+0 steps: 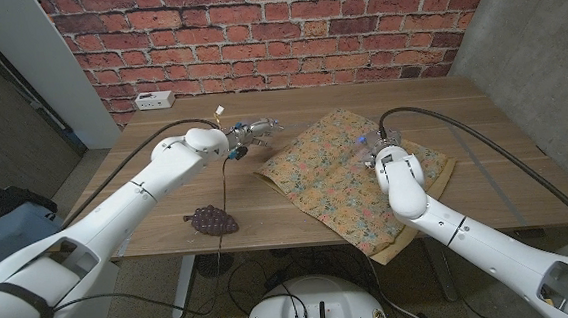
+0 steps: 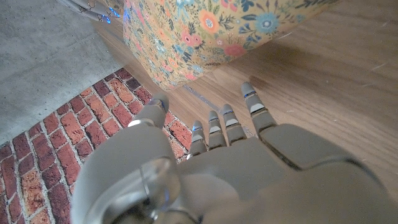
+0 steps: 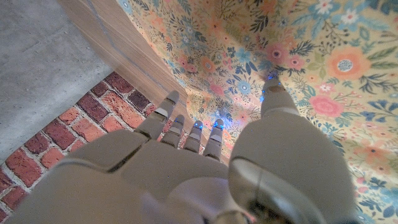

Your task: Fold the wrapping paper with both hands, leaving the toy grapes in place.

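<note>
both hands empty, fingers apart: right hand (image 1: 377, 154) over wrapping paper (image 1: 337, 165), left hand (image 1: 250, 133) beside it

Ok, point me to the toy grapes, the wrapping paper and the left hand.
toy grapes (image 1: 214, 221), head view, middle of the bunch.
wrapping paper (image 1: 327, 171), head view, bare floral middle.
left hand (image 1: 250, 133), head view, middle of the hand, above the table beside the paper's corner.

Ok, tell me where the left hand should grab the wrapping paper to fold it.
Probably the paper's near-left corner, approached from the robot's left. That corner points toward the left hand, which hovers just beyond it with fingers spread, and bare table lies beside it. The right hand is over the paper's right part, and the grapes sit apart near the front edge, out of the way.
</note>
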